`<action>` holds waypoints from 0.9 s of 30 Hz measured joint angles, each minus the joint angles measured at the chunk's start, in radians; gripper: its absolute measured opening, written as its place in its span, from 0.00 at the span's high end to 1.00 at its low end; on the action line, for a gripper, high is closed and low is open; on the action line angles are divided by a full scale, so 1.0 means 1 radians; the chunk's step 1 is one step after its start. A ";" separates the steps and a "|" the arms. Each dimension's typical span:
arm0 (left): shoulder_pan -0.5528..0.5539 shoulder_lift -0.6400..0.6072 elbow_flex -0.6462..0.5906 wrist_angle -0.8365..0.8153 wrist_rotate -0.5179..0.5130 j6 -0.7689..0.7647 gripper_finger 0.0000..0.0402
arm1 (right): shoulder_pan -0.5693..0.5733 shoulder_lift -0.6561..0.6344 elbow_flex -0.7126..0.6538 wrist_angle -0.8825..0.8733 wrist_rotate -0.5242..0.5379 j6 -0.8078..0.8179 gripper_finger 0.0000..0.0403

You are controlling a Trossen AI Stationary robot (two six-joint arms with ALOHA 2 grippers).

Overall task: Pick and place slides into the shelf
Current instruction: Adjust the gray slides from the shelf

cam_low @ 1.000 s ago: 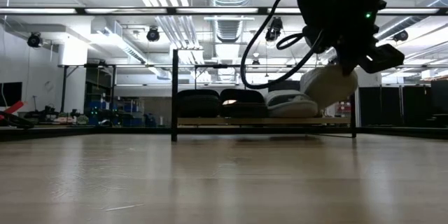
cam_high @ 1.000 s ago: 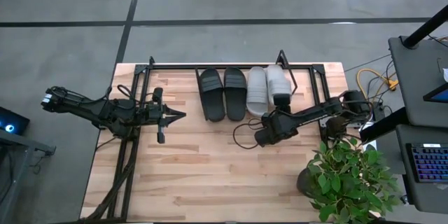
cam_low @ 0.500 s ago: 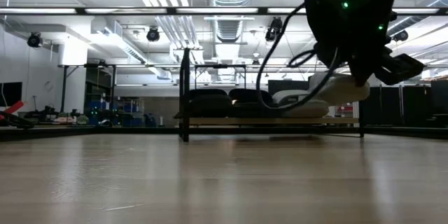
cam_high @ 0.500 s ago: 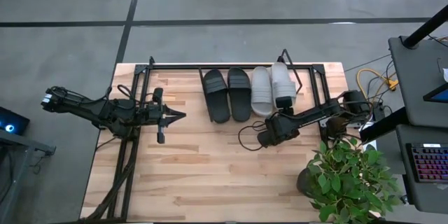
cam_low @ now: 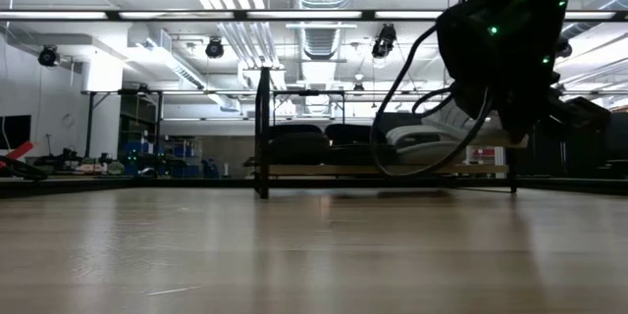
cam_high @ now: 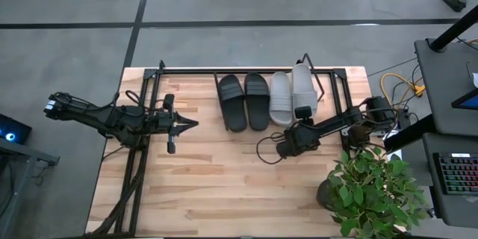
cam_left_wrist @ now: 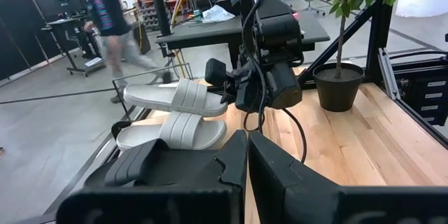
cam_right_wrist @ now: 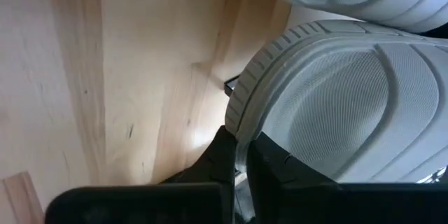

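Observation:
The shelf (cam_high: 187,70) stands along the table's far edge. On it lie the black slides (cam_high: 232,102) (cam_high: 256,100) and one light grey slide (cam_high: 281,97), side by side. The other grey slide (cam_high: 302,84) is at the shelf's right end, with my right gripper (cam_high: 303,113) shut on its near end. In the left wrist view this slide (cam_left_wrist: 175,96) hangs above the resting grey slide (cam_left_wrist: 171,131). I cannot tell whether its heel touches the shelf. My left gripper (cam_high: 193,123) waits shut above the table's left part, touching nothing. My right gripper pinches the grey slide's toe rim (cam_right_wrist: 241,115) between its two fingers (cam_right_wrist: 222,155). The fingers come from the table's near side, slanting down, in line with the slide's length. The slide reaches away from them over the shelf, its toe end (cam_low: 491,126) raised.
A potted plant (cam_high: 373,187) stands at the table's near right corner. A black cable (cam_high: 265,149) loops below my right arm. Bare tabletop (cam_high: 224,187) lies in front of the shelf. A person (cam_left_wrist: 105,7) walks in the room beyond.
My right gripper has sunk and moved slightly toward the table's right edge, still shut on the grey slide. The slide has come down from a steep tilt to nearly level over the shelf. The shelf, with the slides on it, has shifted a little toward the right edge.

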 joint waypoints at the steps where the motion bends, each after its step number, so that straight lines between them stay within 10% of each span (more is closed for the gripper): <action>1: 0.000 0.000 0.000 0.000 0.000 0.000 1.00 | 0.000 0.000 0.000 -0.007 0.000 0.002 0.97; 27: 0.000 0.000 0.000 -0.002 0.002 0.000 1.00 | 0.060 -0.271 0.078 -0.112 0.087 0.265 0.97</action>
